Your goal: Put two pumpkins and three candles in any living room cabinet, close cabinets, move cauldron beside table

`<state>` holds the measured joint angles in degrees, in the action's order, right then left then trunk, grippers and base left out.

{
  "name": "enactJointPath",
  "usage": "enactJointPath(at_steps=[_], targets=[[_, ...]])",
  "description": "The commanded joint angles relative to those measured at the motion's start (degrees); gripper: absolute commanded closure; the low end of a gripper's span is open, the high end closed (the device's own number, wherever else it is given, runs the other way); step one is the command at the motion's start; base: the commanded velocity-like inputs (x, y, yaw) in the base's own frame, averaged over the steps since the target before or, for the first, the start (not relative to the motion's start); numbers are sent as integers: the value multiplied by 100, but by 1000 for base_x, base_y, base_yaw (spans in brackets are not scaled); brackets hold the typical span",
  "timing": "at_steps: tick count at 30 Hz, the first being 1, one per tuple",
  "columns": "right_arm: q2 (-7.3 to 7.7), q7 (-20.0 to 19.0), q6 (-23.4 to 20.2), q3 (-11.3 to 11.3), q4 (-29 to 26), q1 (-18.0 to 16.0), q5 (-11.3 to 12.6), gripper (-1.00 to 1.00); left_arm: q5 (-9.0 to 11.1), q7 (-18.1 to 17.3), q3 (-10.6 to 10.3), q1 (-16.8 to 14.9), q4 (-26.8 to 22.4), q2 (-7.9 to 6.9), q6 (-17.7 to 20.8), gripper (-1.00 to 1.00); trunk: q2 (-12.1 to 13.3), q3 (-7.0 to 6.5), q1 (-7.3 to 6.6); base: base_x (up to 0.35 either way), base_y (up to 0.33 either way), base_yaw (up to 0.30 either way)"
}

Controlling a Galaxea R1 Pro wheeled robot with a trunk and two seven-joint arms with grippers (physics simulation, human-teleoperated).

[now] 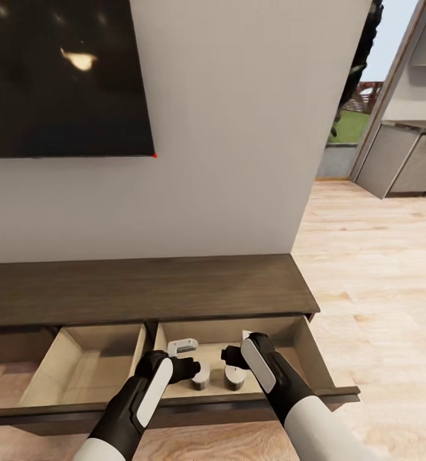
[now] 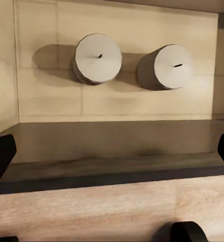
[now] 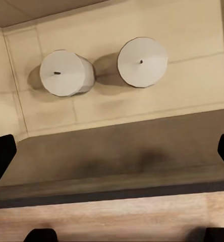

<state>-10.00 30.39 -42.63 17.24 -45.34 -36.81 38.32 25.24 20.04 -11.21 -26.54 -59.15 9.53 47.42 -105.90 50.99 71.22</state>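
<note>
The long low dark-brown wood cabinet [image 1: 142,289] stands against the pale wall under a black wall-mounted screen [image 1: 62,77], with both of its wide drawers pulled out, showing pale beige insides. Two short stubby grey-tan candles stand upright on the floor of the right drawer, near its front: one candle [image 1: 200,379] and, just beside it, the other candle [image 1: 234,379], close together but apart in both wrist views. The left drawer's visible floor looks bare. The left hand [image 1: 188,368] and the right hand [image 1: 229,356] hover over the right drawer, just above the candles; each has its fingers spread and grips nothing. No pumpkin or third candle can be seen here, so most of the stowing seems to remain. The risk from here is in the withdrawal and the closing: a spread finger dragged low across the drawer could tip a candle, and a hard push on the drawer front [image 1: 174,410] could send the candles sliding or toppling, or catch a hand inside.
</note>
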Motion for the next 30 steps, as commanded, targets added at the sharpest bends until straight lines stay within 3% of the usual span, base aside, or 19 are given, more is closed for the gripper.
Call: enactJointPath(at_steps=[1,15,16,19,26,30], targets=[[0,1,-2,0,0,0,0,-100,1,0,1,0,0,-1,3,-100,42,-18,-23,-23,5,0],[0,-5,9,-1,-1,1,-2,-100,-1,1,18,0,-9,-15,30,-100,603,-270,-330,-3,1,0],[0,3,-1,-23,2,-1,-6,-100,-7,4,233,-5,-9,-31,39,-100,643,-288,-352,0,0,0],[0,4,-4,-32,1,-1,-2,-100,-14,1,379,-13,-9,-38,70,-100,764,-342,-418,0,0,0],[0,-1,8,-36,-1,-1,0,-100,-31,0,474,-24,-10,-58,178,-100,1044,-467,-572,0,0,0],[0,-5,-1,-38,4,-1,0,-100,-22,0,489,-26,-9,-162,205,-100,1205,-539,-660,0,0,0]])
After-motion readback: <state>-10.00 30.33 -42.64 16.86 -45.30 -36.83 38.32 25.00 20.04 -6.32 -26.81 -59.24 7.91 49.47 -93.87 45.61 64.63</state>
